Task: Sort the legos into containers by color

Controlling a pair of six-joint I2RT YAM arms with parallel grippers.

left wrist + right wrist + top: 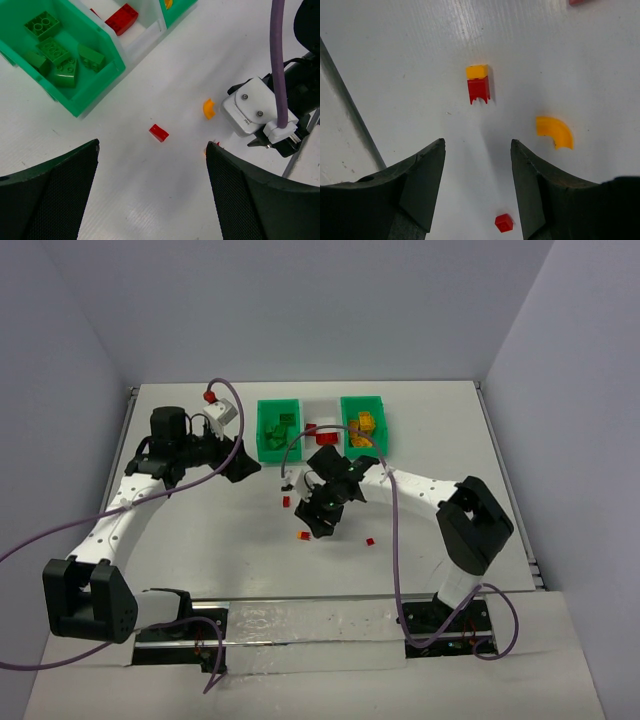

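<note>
Top external view gives me my landmark: the row of three small open plastic containers at the far side of the white table [220, 550], a bright green left bin [278, 454], a white middle bin [325, 412] and a bright green right bin [362, 401]. Green studded bricks [52, 50] lie in the left bin, a red studded brick [122, 19] in the middle one, and orange and yellow bricks [363, 425] in the right one.

My left end effector [235, 462] hovers just beside the near left corner of the row. Its wrist view shows the black fingers [50, 195] spread wide with nothing between them.

My right end effector [320, 515] hangs over the table on the near side of the row, in front of the white bin. Its jaws are partly apart and hold nothing; bare table shows in the gap.

Loose legos lie on the near side of the row. A small flat red piece [159, 132] rests in front of the left bin. Further out from the row, beneath the right end effector, I see an orange quarter-ring piece [554, 131], a red piece capped with orange [478, 85] and a tiny red cube [503, 222], all apart from one another.
</note>
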